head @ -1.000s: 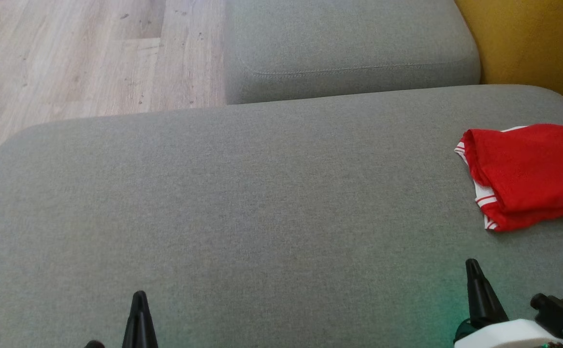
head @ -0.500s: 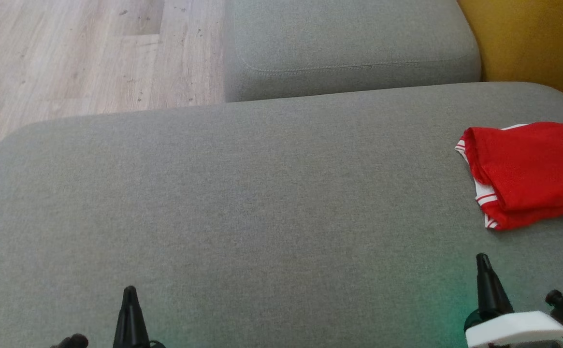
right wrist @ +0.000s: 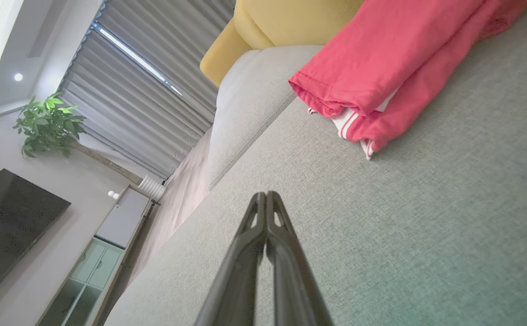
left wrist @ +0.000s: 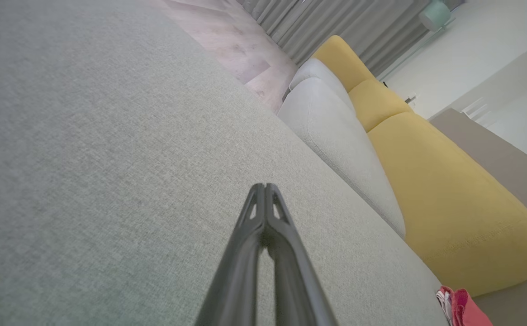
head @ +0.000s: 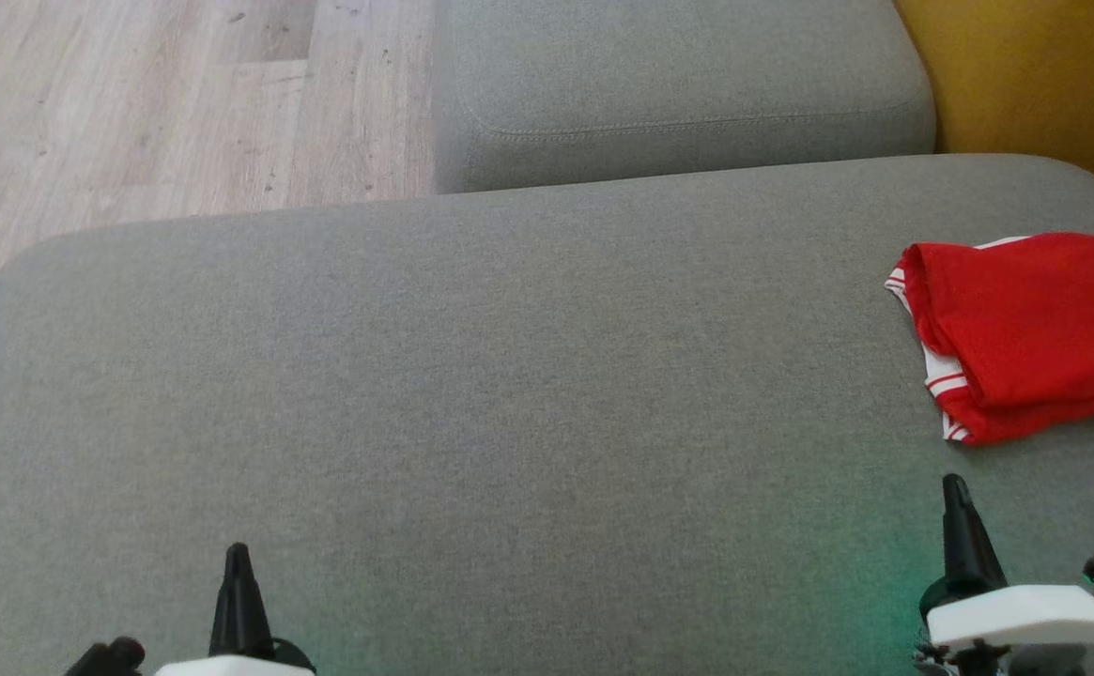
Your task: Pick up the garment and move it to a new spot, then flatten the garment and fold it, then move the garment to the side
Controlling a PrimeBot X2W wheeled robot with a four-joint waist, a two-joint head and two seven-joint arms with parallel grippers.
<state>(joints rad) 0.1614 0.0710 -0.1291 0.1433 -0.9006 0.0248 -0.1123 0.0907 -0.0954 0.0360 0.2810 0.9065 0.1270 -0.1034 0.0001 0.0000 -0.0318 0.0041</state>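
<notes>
Garment (head: 1035, 338): lay folded at the right of the sofa seat (head: 509, 376), so judged nearly finished. At the near edge, left fingers (head: 238, 601) and right fingers (head: 964, 535): pressed together, held nothing.

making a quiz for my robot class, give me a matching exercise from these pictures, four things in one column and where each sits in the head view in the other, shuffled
Things
1. garment
2. yellow cushion
3. wooden floor
4. right gripper

Places in the head view
A. lower right, shut
B. top left
C. right edge, folded, lying on the grey seat
D. top right corner

Pairs: 1-C, 2-D, 3-B, 4-A
</notes>
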